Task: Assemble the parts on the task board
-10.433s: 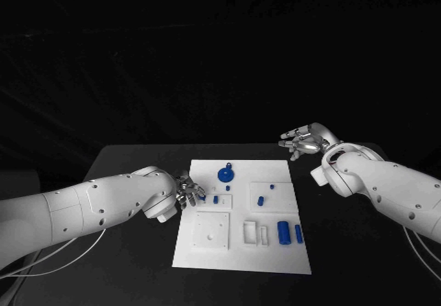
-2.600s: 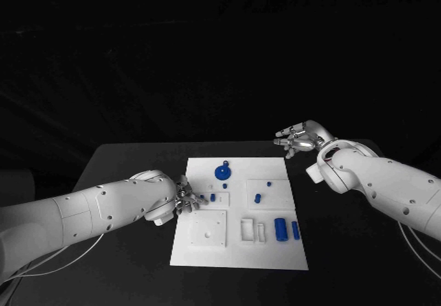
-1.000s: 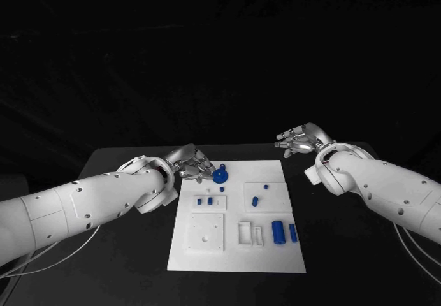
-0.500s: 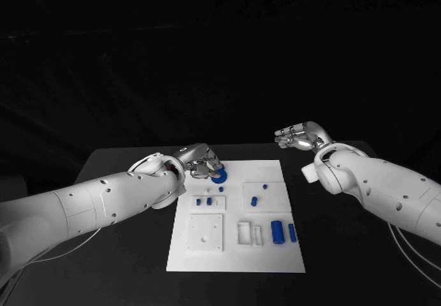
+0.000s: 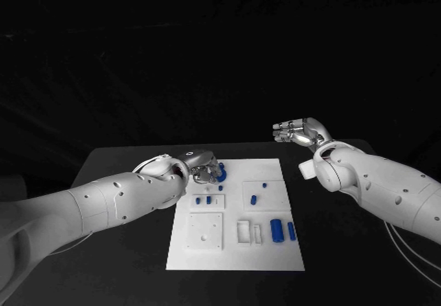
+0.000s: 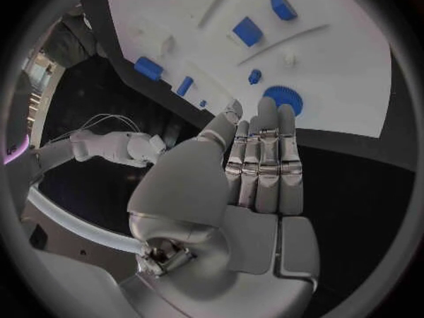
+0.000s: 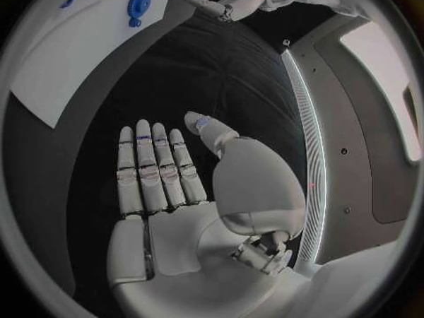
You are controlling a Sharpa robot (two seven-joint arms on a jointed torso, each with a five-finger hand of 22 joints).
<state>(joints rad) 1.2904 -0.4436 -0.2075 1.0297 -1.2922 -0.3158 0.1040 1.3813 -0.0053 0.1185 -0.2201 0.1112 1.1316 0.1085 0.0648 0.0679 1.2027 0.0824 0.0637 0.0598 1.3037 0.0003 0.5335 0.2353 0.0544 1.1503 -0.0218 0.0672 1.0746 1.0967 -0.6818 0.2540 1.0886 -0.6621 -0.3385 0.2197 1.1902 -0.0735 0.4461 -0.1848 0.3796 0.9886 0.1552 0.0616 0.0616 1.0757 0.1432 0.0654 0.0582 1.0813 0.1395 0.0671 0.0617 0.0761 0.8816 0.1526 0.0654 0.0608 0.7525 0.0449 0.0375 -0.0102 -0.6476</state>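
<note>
The left hand (image 5: 204,168) hovers with fingers straight, holding nothing, fingertips just short of the blue gear (image 6: 283,99) at the board's (image 5: 276,255) far end. The right hand (image 5: 296,132) — open too — hangs well apart, beyond the board's far right corner.

Two glossy white robot arms with rounded, bulbous shell segments, dotted with small dark screw holes. Left white arm (image 5: 101,201) shows seam lines between shell panels; right white arm (image 5: 376,185) has the same finish. Thin pale cables (image 5: 404,245) hang under the right arm. Silver metallic left hand (image 6: 251,166): segmented fingers, pale grey palm pads, smooth grey thumb base, exposed metal fitting at the wrist. Silver metallic right hand (image 7: 177,184): same build, with small coloured marks near the fingertips.
</note>
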